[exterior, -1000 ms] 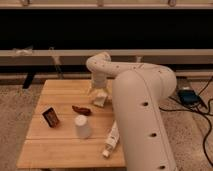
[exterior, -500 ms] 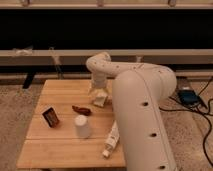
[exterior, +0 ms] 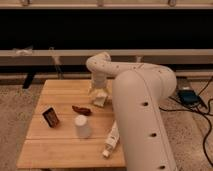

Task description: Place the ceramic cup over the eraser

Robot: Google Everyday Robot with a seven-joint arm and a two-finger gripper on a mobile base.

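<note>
At centre frame, a little above the middle, the gripper (exterior: 98, 93) hangs from the end of the big white arm (exterior: 145, 120). It points down over the back right part of the wooden table (exterior: 55, 147). It is right at a pale whitish block (exterior: 101, 100) and overlaps the block's top; touching or not, cannot tell. The gripper stands wide open; whether it has hold of anything, cannot tell either.

The ceramic cup (exterior: 82, 127) is lower centre-left in the frame. It stands alone on the table, well apart from the gripper, with nothing touching it. Mouth up or mouth down is not clear.

The eraser (exterior: 50, 117) is left of the cup and apart from it. It is a dark block with an orange-brown edge, standing on end and slightly turned.

A curved reddish-brown thing (exterior: 81, 109) lies flat just above the cup in the frame, between the cup and the gripper.

A long white tube (exterior: 111, 140) lies on a diagonal to the right of the cup, close against the arm's bulk. Its lower end is near the table's front edge.

At right of frame, a bluish box (exterior: 187, 95) with black cables (exterior: 206, 112) sits on the speckled floor (exterior: 12, 107). A dark wall (exterior: 60, 30) with a pale rail (exterior: 55, 53) fills the top.
</note>
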